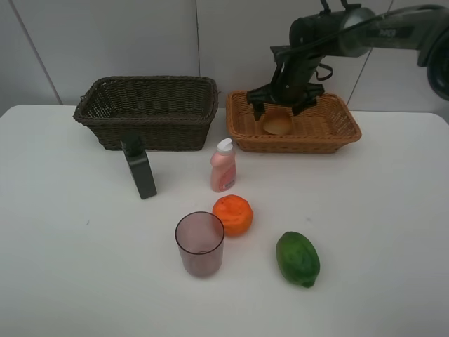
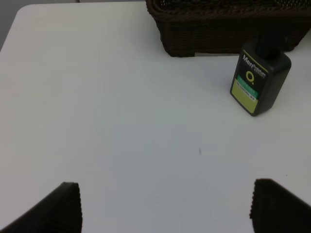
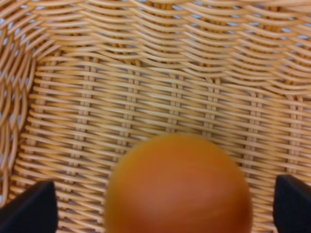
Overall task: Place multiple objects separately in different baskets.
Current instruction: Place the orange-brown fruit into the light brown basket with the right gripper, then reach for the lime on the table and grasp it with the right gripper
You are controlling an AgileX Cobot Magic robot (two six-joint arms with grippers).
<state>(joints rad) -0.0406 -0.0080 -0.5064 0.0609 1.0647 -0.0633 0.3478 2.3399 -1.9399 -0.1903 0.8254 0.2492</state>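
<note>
Right wrist view shows you the right gripper [image 3: 160, 206] spread wide, pinching nothing, with the peach-like fruit [image 3: 177, 187] lying free between its jaws inside the light tan basket [image 3: 146, 77], probably to sort fruit apart from the pink bottle [image 1: 223, 167] waiting on the table [image 1: 379, 232].

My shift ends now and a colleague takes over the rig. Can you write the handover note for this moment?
The left gripper is open and empty, over the table near the black bottle.
The right gripper is open and empty, inside the tan basket, above the peach.
Done: the peach is in the tan basket. Nothing shows in the dark basket.
On the table: black bottle, pink bottle, orange, cup, lime.
Left: sort those five into the baskets.
</note>
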